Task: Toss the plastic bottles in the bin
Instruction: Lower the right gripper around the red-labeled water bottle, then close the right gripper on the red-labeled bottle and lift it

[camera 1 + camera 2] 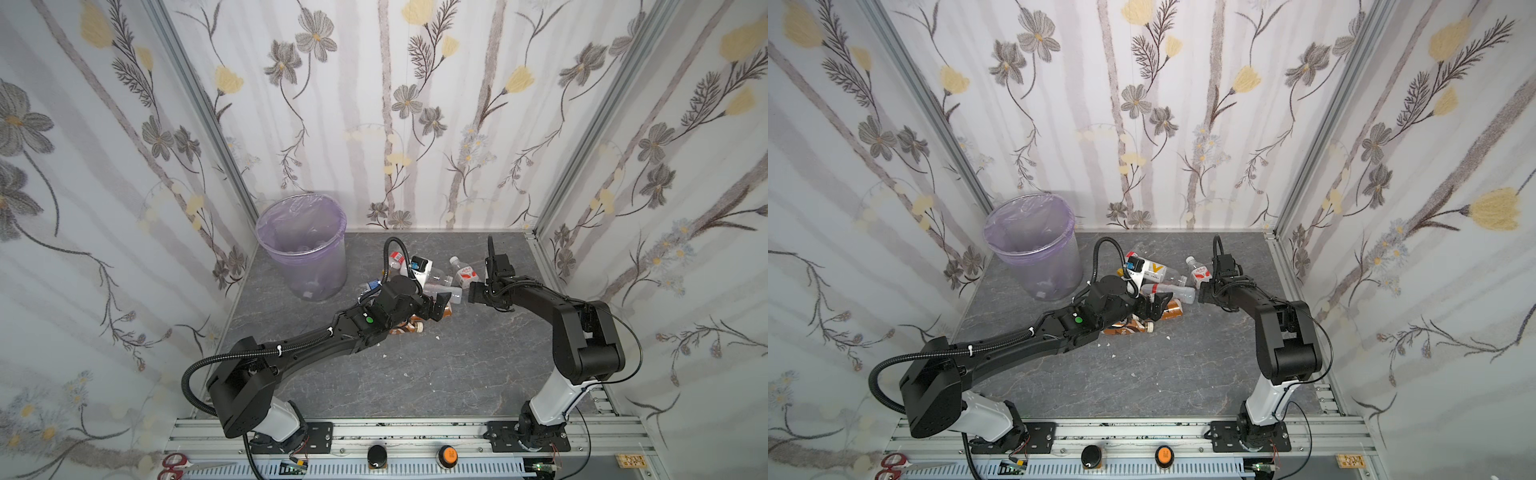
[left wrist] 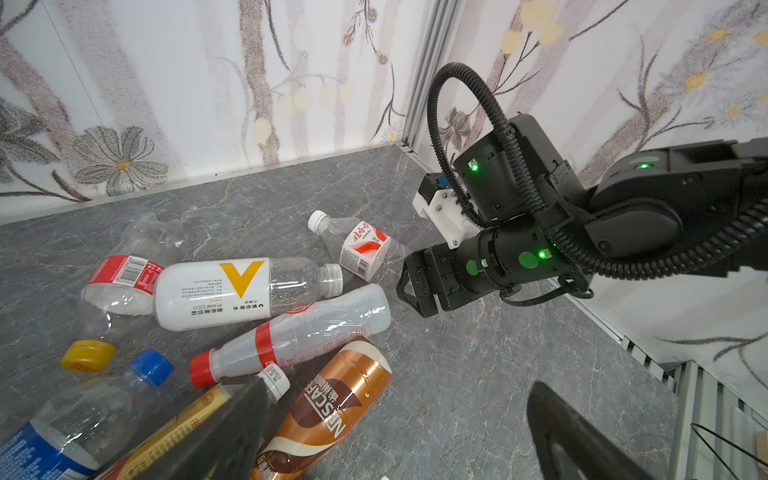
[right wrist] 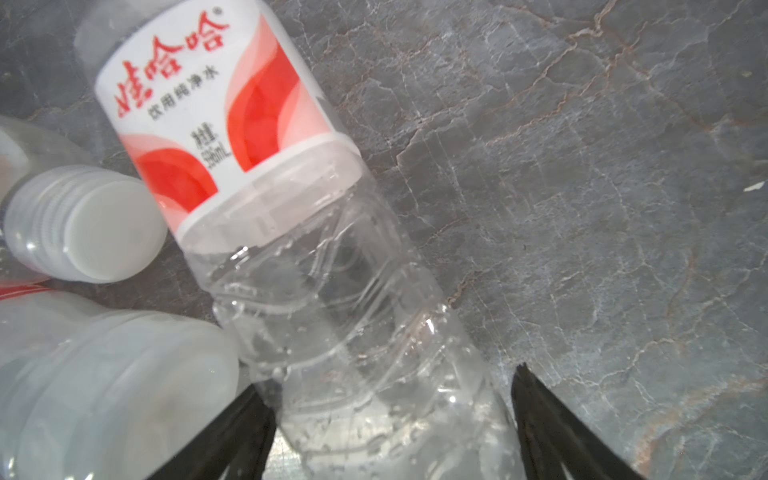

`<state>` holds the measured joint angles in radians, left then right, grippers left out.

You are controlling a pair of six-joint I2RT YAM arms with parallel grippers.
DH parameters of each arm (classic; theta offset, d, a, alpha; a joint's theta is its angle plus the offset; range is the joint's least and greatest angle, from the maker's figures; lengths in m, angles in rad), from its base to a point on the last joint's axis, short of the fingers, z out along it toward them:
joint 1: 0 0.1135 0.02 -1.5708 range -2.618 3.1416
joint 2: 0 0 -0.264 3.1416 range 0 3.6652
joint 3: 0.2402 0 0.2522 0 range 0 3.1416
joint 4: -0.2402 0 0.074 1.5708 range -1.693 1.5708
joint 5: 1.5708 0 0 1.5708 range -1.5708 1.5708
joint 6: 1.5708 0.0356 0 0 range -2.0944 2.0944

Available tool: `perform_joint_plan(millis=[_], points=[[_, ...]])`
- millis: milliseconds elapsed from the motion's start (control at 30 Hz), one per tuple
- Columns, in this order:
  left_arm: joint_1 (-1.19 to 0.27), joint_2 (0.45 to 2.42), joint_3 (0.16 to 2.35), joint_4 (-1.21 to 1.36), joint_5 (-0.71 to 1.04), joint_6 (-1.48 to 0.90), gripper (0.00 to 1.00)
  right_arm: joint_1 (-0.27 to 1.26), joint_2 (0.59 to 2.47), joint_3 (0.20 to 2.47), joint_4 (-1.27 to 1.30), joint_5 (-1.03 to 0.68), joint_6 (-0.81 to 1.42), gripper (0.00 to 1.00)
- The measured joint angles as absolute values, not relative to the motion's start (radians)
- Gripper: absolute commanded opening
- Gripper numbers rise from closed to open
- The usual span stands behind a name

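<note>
Several plastic bottles lie in a heap mid-table. My right gripper (image 3: 390, 415) is open, its fingers straddling the base of a clear bottle with a red-and-white label (image 3: 232, 124); one finger touches it, the other stands slightly off. That bottle (image 1: 465, 274) and the right gripper (image 1: 471, 291) show in both top views. My left gripper (image 2: 395, 428) is open and empty, hovering over a brown coffee bottle (image 2: 332, 411). A white V-labelled bottle (image 2: 216, 291) and a red-capped clear bottle (image 2: 299, 336) lie beside it. The bin (image 1: 320, 270) stands at the far left corner, a few bottles inside.
Flowered walls close in the table on three sides, and the right arm's wrist (image 2: 498, 257) sits close to the left gripper. Scissors (image 1: 178, 465) and two knobs (image 1: 377, 455) lie on the front rail. Small white scraps (image 1: 436, 337) dot the grey tabletop.
</note>
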<state>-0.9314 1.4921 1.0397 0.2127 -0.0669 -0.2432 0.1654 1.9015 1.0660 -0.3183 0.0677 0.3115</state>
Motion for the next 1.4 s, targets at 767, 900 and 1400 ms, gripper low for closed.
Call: perform_joint_plan(millis=[767, 900, 1400], points=[[-0.928, 1.493, 1.037, 0.205, -0.058, -0.242, 1.0, 0.197, 2.004, 1.217, -0.418, 0.112, 0.253, 0.85], [-0.924, 1.499, 1.037, 0.205, -0.056, -0.242, 1.0, 0.206, 2.02, 1.219, -0.435, 0.111, 0.245, 0.78], [-0.91, 1.508, 1.037, 0.205, -0.049, -0.258, 1.0, 0.208, 1.969, 1.183, -0.435, 0.118, 0.245, 0.65]])
